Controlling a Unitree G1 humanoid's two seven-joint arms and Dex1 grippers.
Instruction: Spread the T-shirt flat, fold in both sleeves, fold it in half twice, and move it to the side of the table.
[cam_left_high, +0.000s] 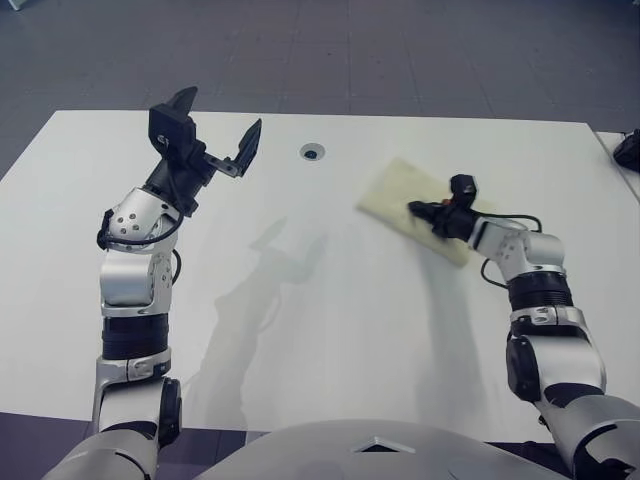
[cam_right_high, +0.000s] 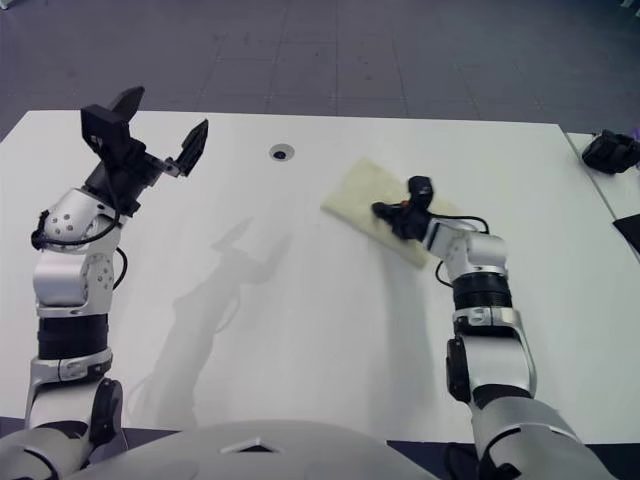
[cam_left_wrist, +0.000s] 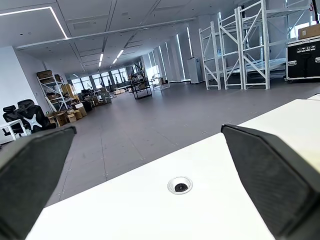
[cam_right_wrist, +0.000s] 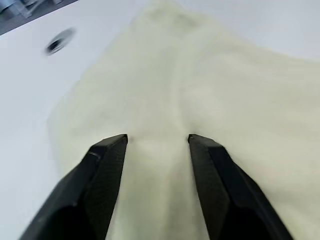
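The pale yellow T-shirt (cam_left_high: 398, 188) lies folded into a small rectangle on the right part of the white table (cam_left_high: 300, 320). My right gripper (cam_left_high: 418, 210) is moving fast, low on the shirt's middle. In the right wrist view its two dark fingers (cam_right_wrist: 107, 165) stand apart over the cloth (cam_right_wrist: 210, 80), gripper (cam_right_wrist: 157, 140) open, with nothing pinched between them. My left gripper (cam_left_high: 215, 125) is raised above the table's far left, fingers wide apart and empty; the left wrist view shows its fingertips (cam_left_wrist: 260, 165) framing the table's back edge.
A round cable hole (cam_left_high: 312, 152) sits in the table near the back edge, between the two arms. A dark object (cam_right_high: 610, 150) lies on a neighbouring surface at far right. Bare tabletop stretches across the middle and front.
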